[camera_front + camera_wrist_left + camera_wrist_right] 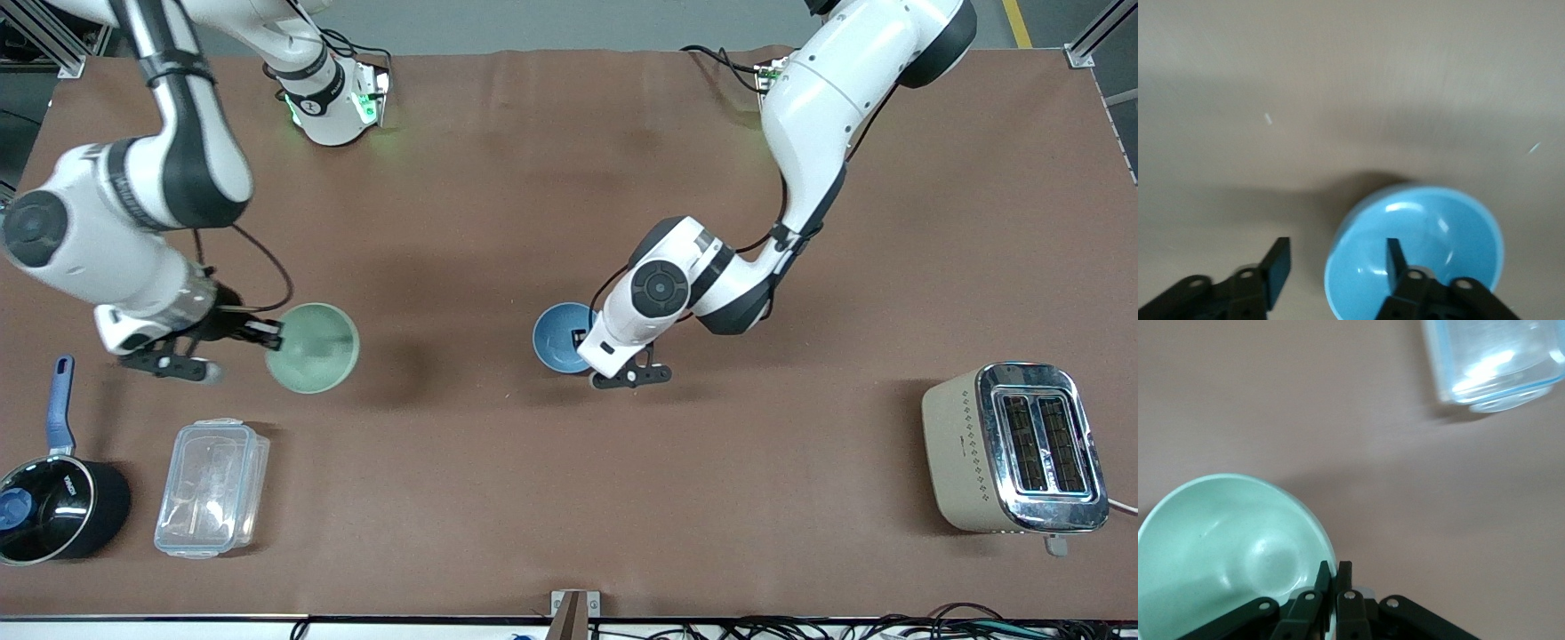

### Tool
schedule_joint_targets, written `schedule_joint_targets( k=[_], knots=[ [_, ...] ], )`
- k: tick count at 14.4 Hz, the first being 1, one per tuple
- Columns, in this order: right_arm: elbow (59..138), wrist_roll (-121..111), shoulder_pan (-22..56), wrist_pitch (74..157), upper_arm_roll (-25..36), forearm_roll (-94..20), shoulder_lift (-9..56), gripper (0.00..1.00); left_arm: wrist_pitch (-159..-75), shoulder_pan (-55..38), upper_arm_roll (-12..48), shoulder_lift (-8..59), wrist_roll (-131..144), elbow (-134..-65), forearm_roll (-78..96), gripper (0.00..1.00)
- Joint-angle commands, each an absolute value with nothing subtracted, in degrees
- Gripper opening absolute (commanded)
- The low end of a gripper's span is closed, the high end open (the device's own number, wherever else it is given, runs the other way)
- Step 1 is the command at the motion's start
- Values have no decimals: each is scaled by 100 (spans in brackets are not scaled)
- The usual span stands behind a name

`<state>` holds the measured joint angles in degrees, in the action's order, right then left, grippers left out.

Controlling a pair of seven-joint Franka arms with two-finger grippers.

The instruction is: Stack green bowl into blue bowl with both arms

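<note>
The green bowl (313, 348) is held by its rim in my right gripper (267, 336), well above the table, toward the right arm's end. In the right wrist view the gripper (1333, 577) is shut on the rim of the green bowl (1218, 547). The blue bowl (558, 337) sits on the table near the middle. My left gripper (582, 342) is open at its rim. In the left wrist view one fingertip (1393, 257) is inside the blue bowl (1438, 240) and the other is outside it, with the gripper (1336, 263) straddling the rim.
A clear plastic container (212, 487) and a black saucepan with a blue handle (53, 507) stand nearer the front camera than the green bowl. A toaster (1013, 444) stands at the left arm's end. The container also shows in the right wrist view (1498, 360).
</note>
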<state>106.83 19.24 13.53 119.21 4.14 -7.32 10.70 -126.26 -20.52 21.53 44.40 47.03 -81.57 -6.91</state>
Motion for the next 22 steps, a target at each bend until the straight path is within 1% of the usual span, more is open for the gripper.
schedule_joint_targets(
  k=[1,2,4,7,10,12,14,17,20,22],
  knots=[
    [10617,2897,2063,12198,483,-791,1090,0,-11929,-1698,1978,3615,4659,-8209,-1237,100],
    [10626,3353,2440,12399,483,-782,1142,0,-11587,-1505,1978,3343,4554,-8209,-1422,100],
    [10600,4197,3038,12847,483,-730,1431,0,-11190,-1101,1986,2833,4273,-8200,-1512,100],
    [10398,4963,3664,13358,492,-694,1976,0,-10602,-345,2047,2068,3300,-8200,-1424,100],
    [9837,5658,4147,13456,510,-624,2608,0,-10214,235,2048,1479,2253,-8200,-811,100],
    [9738,6028,4341,13465,510,-344,2829,0,-9767,491,2057,1249,1769,-8191,-660,100],
    [9773,6135,4350,13491,501,-71,2882,0,-9528,580,2031,925,1539,-8200,-659,100],
    [9782,6336,4517,13596,510,-53,3049,0,-9063,580,1978,713,811,-8218,-668,100],
    [9808,6407,4631,13597,510,-44,3094,0,-8798,414,1610,388,440,-8331,-650,100],
    [9809,6416,4684,13597,518,-44,3155,0,-8737,221,1198,115,335,-8472,-415,100]
  ],
)
